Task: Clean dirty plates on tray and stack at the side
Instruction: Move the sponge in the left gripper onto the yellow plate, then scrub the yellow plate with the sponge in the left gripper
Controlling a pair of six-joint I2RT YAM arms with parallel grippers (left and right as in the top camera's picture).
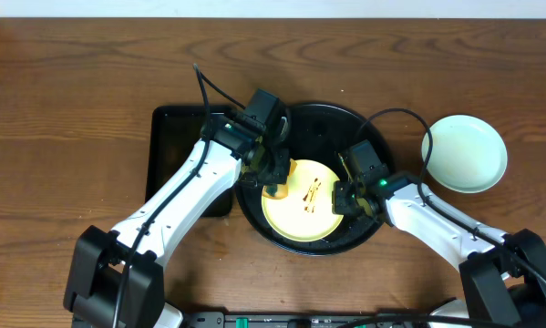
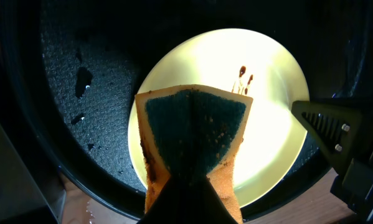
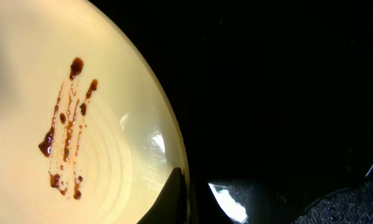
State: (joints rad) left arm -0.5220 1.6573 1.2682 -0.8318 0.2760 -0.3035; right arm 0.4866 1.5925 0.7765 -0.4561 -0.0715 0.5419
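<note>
A pale yellow plate (image 1: 304, 205) with brown sauce streaks (image 1: 312, 191) lies inside the round black tray (image 1: 323, 118). My left gripper (image 1: 271, 182) is shut on an orange sponge with a dark green scouring face (image 2: 192, 134), held at the plate's left edge, beside the streaks. My right gripper (image 1: 347, 202) is shut on the plate's right rim; in the right wrist view one finger (image 3: 174, 199) lies over the rim of the plate (image 3: 99, 93). A pale mint plate (image 1: 464, 153) sits on the bare wood to the right of the tray. No other plate shows.
A smaller rectangular black tray (image 1: 172, 150) lies left of the round tray, partly under my left arm. Water droplets (image 2: 80, 81) dot the round tray's textured floor. Brown wood-grain tabletop (image 1: 72, 109) surrounds everything.
</note>
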